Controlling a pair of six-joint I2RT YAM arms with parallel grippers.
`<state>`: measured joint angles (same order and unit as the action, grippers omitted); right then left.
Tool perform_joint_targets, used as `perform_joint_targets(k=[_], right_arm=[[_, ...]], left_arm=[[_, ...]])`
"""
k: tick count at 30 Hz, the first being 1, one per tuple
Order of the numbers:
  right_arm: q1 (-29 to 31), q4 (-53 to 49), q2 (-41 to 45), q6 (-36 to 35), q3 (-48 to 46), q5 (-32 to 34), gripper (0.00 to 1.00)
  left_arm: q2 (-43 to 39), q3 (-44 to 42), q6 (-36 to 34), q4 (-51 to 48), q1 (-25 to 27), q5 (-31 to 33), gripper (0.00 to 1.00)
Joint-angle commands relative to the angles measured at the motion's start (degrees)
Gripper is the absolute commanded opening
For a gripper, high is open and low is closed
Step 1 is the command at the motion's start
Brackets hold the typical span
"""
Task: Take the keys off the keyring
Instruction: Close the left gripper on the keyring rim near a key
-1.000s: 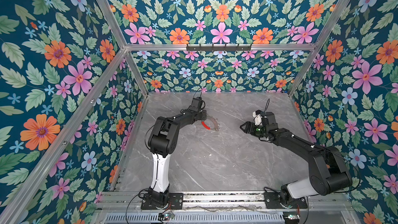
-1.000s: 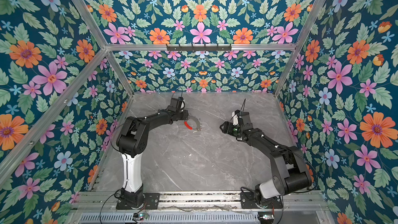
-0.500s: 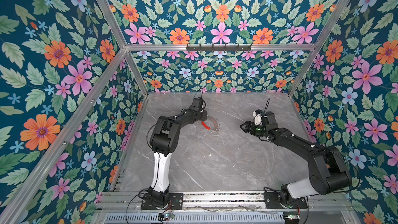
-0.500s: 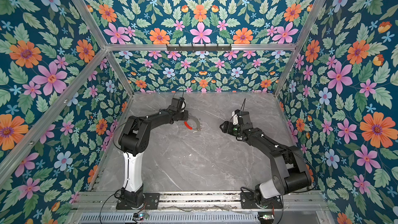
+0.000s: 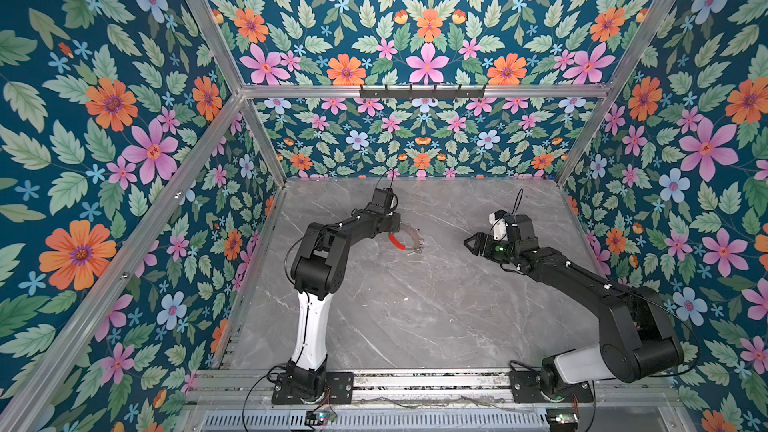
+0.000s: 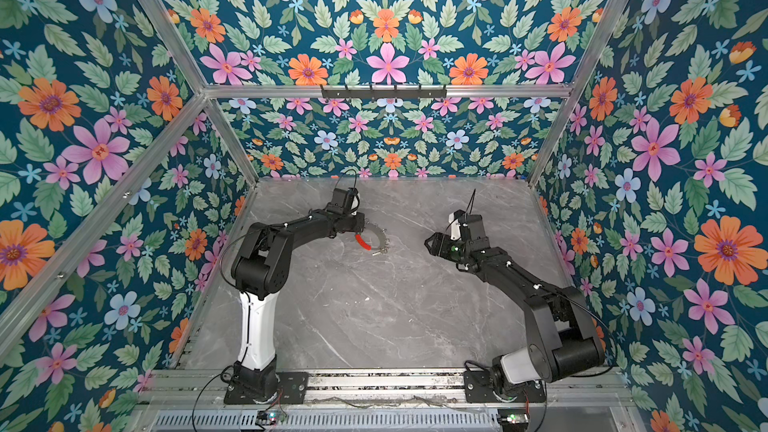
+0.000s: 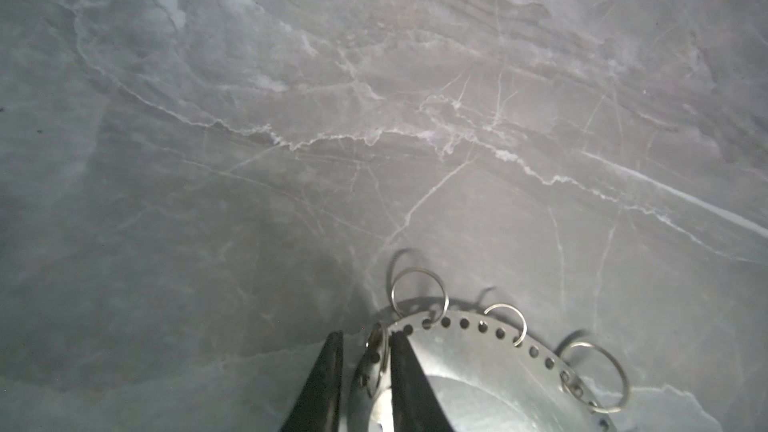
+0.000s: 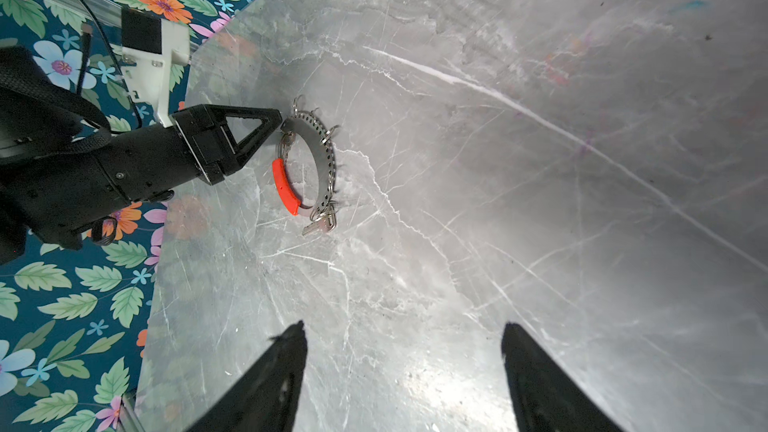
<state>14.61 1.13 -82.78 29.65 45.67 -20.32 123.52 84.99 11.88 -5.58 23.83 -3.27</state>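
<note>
The keyring (image 5: 410, 237) (image 6: 377, 236), a grey metal hoop with a red sleeve (image 8: 285, 184), lies on the marble table toward the back. In the right wrist view a bunch of keys (image 8: 320, 224) hangs at the keyring's (image 8: 325, 151) end beyond the sleeve. My left gripper (image 5: 397, 226) (image 6: 364, 225) (image 8: 279, 119) is low at the hoop's other end. Its jaws (image 7: 363, 336) stand narrowly open around a small key on a split ring (image 7: 376, 351), with a gap on one side. My right gripper (image 5: 467, 242) (image 6: 428, 241) (image 8: 403, 326) hovers wide open and empty to the right.
Several small split rings (image 7: 419, 292) stick up from the holes along the keyring's (image 7: 478, 359) rim. Floral walls close in the table (image 5: 415, 317) on three sides. A metal frame rail (image 5: 415, 380) runs along the front edge by both arm bases.
My left gripper's jaws have narrowed around the key at the hoop's end, and its arm has shifted slightly. The right arm and the keyring have stayed where they were.
</note>
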Motion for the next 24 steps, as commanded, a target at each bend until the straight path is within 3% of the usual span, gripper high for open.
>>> perform_joint_targets(k=[1, 10, 17, 20, 22, 23, 24], right_arm=[[0.1, -0.2, 0.3, 0.3, -0.1, 0.5, 0.76], [0.1, -0.1, 0.6, 0.9, -0.5, 0.2, 0.76], [0.1, 1.0, 2.7, 0.8, -1.5, 0.1, 0.76], [0.1, 3.9, 4.7, 1.3, -3.1, -0.8, 0.83], [0.1, 6.2, 6.1, 1.9, -4.4, -1.4, 0.90], [0.1, 7.4, 6.9, 2.5, -5.1, -1.4, 0.99], [0.1, 8.6, 7.7, 3.1, -5.9, -1.4, 0.99]], left_arm=[[0.0, -0.2, -0.9, -0.2, 0.1, 0.0, 0.21], [-0.7, -0.6, -1.7, 1.3, 0.4, -1.1, 0.01], [-5.7, -4.5, -2.4, 4.1, 1.0, -1.5, 0.00], [-9.9, -7.2, -2.6, 5.6, 1.9, -2.2, 0.00], [-12.6, -8.7, -2.9, 6.0, 2.6, -2.3, 0.00], [-14.3, -9.6, -2.9, 6.5, 3.1, -2.5, 0.00], [-15.9, -10.7, -2.9, 6.9, 3.6, -2.8, 0.00]])
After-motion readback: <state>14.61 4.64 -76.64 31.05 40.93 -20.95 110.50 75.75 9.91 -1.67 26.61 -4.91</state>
